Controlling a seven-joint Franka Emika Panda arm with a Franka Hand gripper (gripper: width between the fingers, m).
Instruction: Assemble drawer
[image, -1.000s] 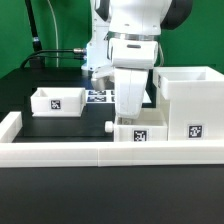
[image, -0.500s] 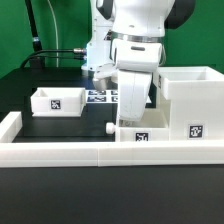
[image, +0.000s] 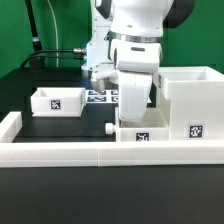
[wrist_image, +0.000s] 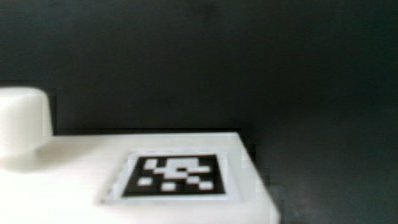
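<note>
The arm's pincer (image: 133, 116) hung low over a small tray (image: 140, 133) just beside the drawer housing (image: 190, 100), with the second tray (image: 57, 100) well apart from that housing on the black surface (image: 60, 126). The step in hand looked like gripping the near tray, and the next move would call for letting go of it beside the housing. Only one white finger (wrist_image: 18, 120) showed, so whether the pincer was spread or pinching could not be told.

No lettering can be read; only patterned square tags are seen on the far tray (image: 42, 102), near tray (image: 125, 133), housing (image: 180, 100) and marker board (image: 98, 96).
</note>
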